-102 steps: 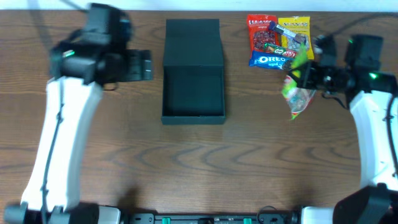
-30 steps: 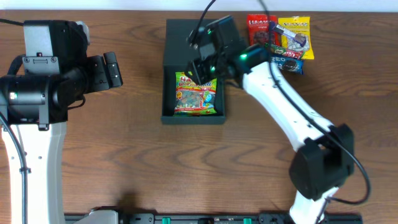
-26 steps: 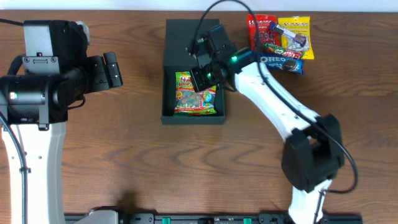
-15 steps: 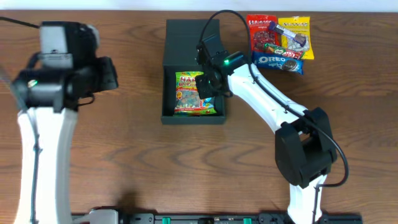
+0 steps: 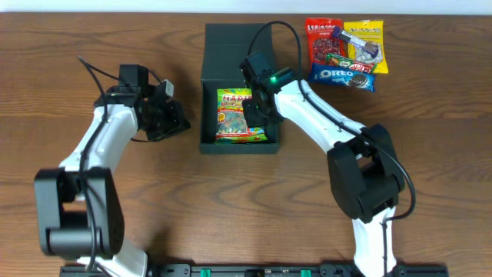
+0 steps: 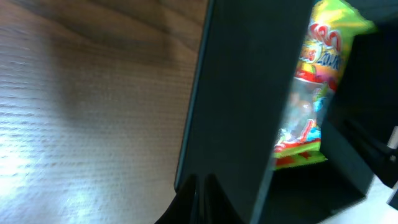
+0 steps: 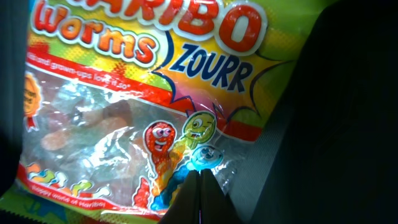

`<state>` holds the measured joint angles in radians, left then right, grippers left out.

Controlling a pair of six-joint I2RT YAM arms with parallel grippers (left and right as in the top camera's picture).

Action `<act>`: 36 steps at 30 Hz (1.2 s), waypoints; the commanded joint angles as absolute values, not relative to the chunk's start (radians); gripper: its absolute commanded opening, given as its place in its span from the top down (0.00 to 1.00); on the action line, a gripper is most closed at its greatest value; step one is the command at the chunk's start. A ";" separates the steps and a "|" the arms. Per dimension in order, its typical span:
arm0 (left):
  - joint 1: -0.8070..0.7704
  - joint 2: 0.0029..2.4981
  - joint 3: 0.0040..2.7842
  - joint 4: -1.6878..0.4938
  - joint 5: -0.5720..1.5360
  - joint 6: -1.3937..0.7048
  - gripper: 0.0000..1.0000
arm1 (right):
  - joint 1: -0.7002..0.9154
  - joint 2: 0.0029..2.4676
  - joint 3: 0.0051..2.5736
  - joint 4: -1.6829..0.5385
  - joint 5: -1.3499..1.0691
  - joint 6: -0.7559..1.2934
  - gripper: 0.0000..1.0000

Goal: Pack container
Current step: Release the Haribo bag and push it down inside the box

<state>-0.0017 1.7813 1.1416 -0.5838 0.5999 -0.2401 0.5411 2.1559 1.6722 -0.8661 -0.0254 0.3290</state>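
The container point(image 5: 207, 115), a dark square box, lies open with its flap lid point(image 5: 239, 50) folded back. A green and yellow Haribo worms packet point(image 5: 241, 117) lies flat inside it. My right gripper point(image 5: 257, 115) is down in the box with its shut tips point(image 7: 199, 180) over the packet's point(image 7: 124, 93) clear lower part, nothing between them. My left gripper point(image 5: 181, 121) is shut just outside the box's left wall point(image 6: 242, 93), tips point(image 6: 200, 186) close to its bottom edge. The packet point(image 6: 314, 81) shows beyond that wall.
Several snack packets lie at the back right of the wooden table: a red one point(image 5: 323, 38), a yellow one point(image 5: 363, 35) and a blue Oreo pack point(image 5: 342, 75). The right arm reaches across from the right side over the box's right rim.
The left arm has swung in from the far left to the box's left wall and its jaws have shut. The right gripper has shut and settled lower over the packet.
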 commanded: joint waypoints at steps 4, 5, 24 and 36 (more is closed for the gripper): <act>0.000 1.864 1.141 -0.533 0.695 -0.278 0.94 | 0.546 2.177 1.673 -0.853 0.004 0.344 0.99; -0.001 1.870 1.141 -0.526 0.706 -0.278 0.94 | 0.546 2.184 1.673 -0.851 0.003 0.344 0.99; -0.027 1.877 1.141 -0.523 0.707 -0.315 0.94 | 0.611 2.289 1.674 -0.754 -0.218 0.339 0.99; -0.027 1.877 1.141 -0.524 0.707 -0.315 0.94 | 0.629 2.288 1.726 -0.747 -0.217 0.286 0.99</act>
<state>-0.0189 1.8648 1.1412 -0.5232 0.6842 -0.3145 0.6048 2.2459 1.6978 -0.7418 -0.1497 0.3164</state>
